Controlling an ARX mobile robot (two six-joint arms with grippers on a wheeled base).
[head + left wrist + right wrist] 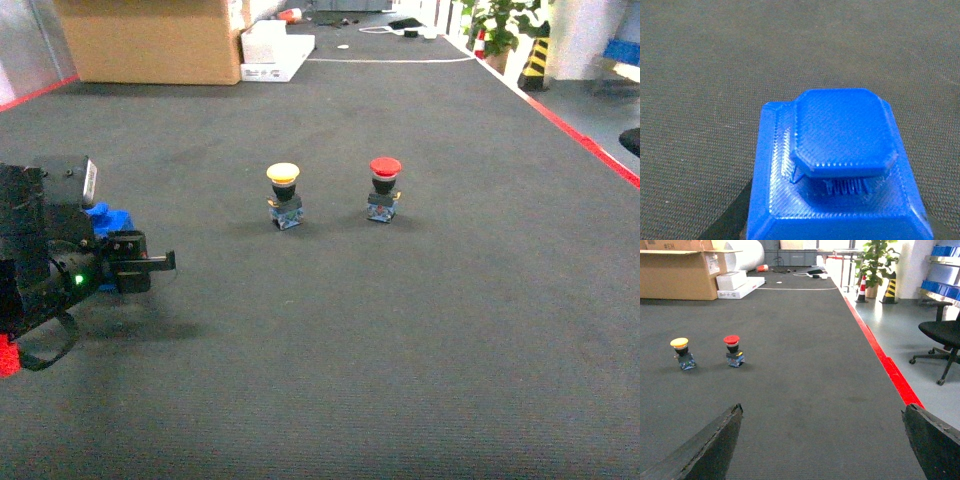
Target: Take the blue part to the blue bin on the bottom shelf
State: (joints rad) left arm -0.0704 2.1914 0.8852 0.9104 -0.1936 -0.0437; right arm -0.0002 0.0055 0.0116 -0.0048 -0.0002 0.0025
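Observation:
The blue part (840, 150), a 3D-printed block with a raised octagonal cap, fills the left wrist view. My left gripper (835, 231) is shut on it, a dark finger (727, 220) pressed against its left side. From the head view only a corner of the blue part (108, 217) shows behind the left arm, low over the dark carpet. My right gripper (822, 440) hangs open over bare carpet, holding nothing. Blue bins (943, 289) sit on a steel rack at the far right; the bottom shelf is hidden from view.
A yellow push-button (284, 195) and a red push-button (384, 188) stand upright mid-carpet. A cardboard box (150, 40) and white boxes (275, 50) lie at the back. A red floor line (887, 365) edges the carpet; an office chair (942, 337) stands beyond it.

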